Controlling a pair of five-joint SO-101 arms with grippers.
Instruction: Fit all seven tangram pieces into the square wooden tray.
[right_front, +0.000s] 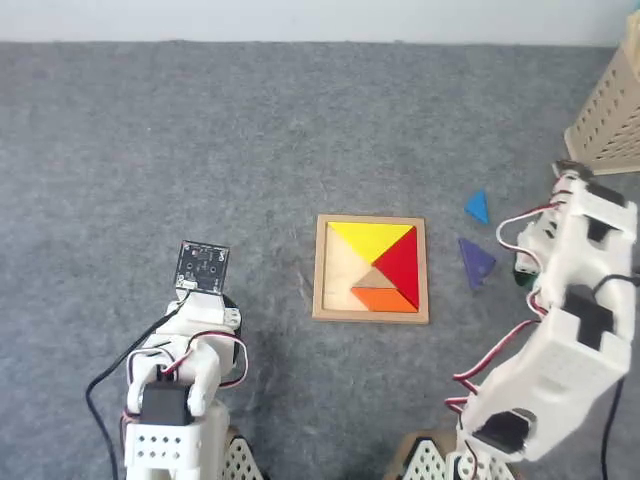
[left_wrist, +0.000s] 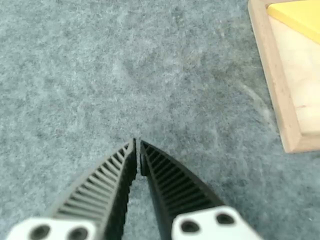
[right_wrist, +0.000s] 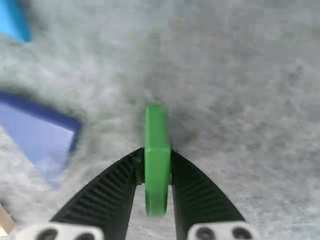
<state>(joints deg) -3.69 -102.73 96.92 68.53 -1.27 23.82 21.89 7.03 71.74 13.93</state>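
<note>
One tray (right_front: 321, 270) is counted. Coloured pieces are counted at six. Three are found inside the tray: one yellow piece (right_front: 368, 240), one red piece (right_front: 402, 262) and one orange piece (right_front: 385, 298). Three are found outside it: one blue piece (right_front: 478, 207), one purple piece (right_front: 474, 260) and one green piece (right_wrist: 155, 122). One pale triangle (right_front: 375, 277) is also seen in the tray (whether piece or bare wood cannot be told). Two arms are counted, the left arm (right_front: 185, 385) and the right arm (right_front: 565, 345), and with them two grippers, the left gripper (left_wrist: 137, 145) and the right gripper (right_wrist: 156, 154). One holed box (right_front: 610, 110) is counted.
</note>
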